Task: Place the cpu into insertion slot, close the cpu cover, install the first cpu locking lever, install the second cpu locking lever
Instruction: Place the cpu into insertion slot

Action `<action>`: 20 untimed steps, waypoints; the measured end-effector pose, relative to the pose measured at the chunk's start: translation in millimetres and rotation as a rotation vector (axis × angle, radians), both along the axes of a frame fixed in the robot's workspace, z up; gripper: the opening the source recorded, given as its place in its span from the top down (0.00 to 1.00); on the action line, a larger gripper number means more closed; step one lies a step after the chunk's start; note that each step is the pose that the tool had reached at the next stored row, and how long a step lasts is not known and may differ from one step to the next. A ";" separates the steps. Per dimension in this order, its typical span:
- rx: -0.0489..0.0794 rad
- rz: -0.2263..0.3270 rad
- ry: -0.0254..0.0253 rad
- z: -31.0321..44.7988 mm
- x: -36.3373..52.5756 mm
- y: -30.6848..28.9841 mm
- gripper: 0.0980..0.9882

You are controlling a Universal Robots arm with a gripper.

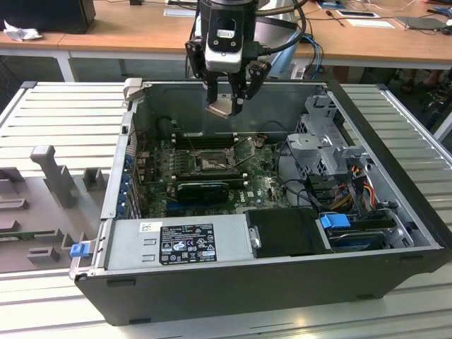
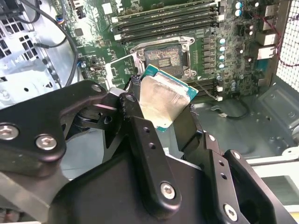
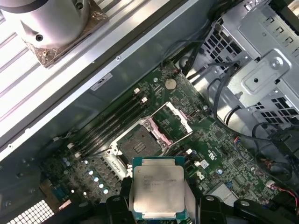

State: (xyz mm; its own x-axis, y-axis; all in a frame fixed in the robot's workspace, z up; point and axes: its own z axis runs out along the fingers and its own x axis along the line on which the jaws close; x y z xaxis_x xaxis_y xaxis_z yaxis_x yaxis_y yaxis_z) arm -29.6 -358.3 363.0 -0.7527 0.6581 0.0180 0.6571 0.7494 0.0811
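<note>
An open computer case (image 1: 212, 282) lies on its side on a ribbed grey bench (image 1: 63, 113), its green motherboard (image 1: 261, 183) facing up. A black end effector (image 1: 227, 104) hangs over the case at the upper centre of the exterior view, clenched on the cpu (image 1: 220, 107). In both wrist views the fingers pinch two opposite edges of the chip (image 3: 158, 186), and its pale metal top is in plain sight.

The chip is in the air, well apart from the board and touching nothing but the fingers. The insertion slot (image 1: 210, 161) is bare, its dark contact field exposed. In the exterior view it lies below the end effector in the frame and slightly to the left, at the centre of the board. In the first wrist view the slot (image 3: 140, 144) sits just above the held chip in the frame.

The cpu cover (image 3: 180, 116) stands flipped open beside the slot, on its upper right in the first wrist view, leaving the opening free.

The chip looks tilted rather than level with the board, and its edges seem turned relative to the slot's edges.
</note>
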 end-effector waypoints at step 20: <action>0.000 -0.339 0.0000 -2.0 0.0 0.0 0.52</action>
